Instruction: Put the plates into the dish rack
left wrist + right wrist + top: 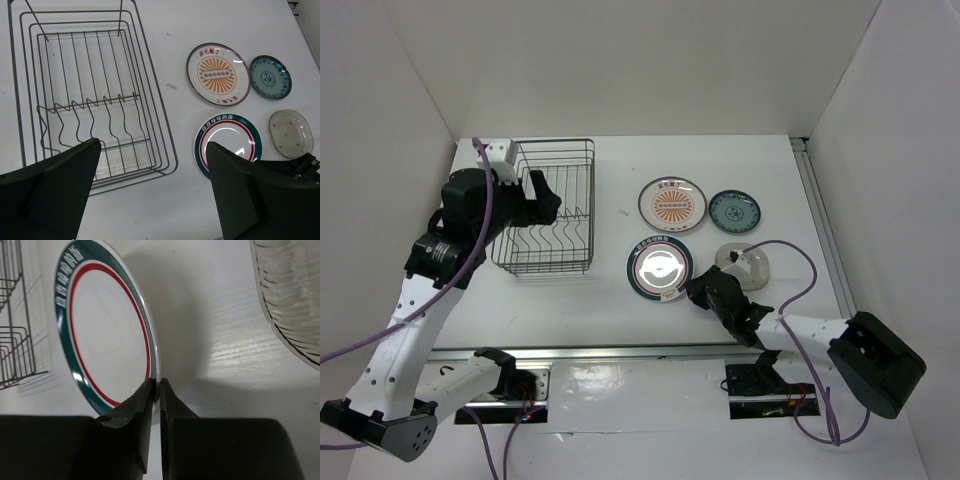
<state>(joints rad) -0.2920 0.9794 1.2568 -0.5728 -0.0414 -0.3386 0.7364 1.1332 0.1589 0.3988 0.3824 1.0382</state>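
Note:
The dark wire dish rack (546, 208) stands at the left, with no plates in it; it also shows in the left wrist view (90, 95). My left gripper (155, 200) is open and empty, above the rack. My right gripper (156, 385) is shut on the near rim of the white plate with the teal-red rim (100, 325), also seen from above (660, 267). The orange sunburst plate (672, 204), the teal-blue plate (734, 211) and the translucent grey-beige plate (742, 265) lie flat on the table.
White walls close in the table on the left, back and right. A metal rail (640, 352) runs along the near edge. Purple cables (800, 290) loop from both arms.

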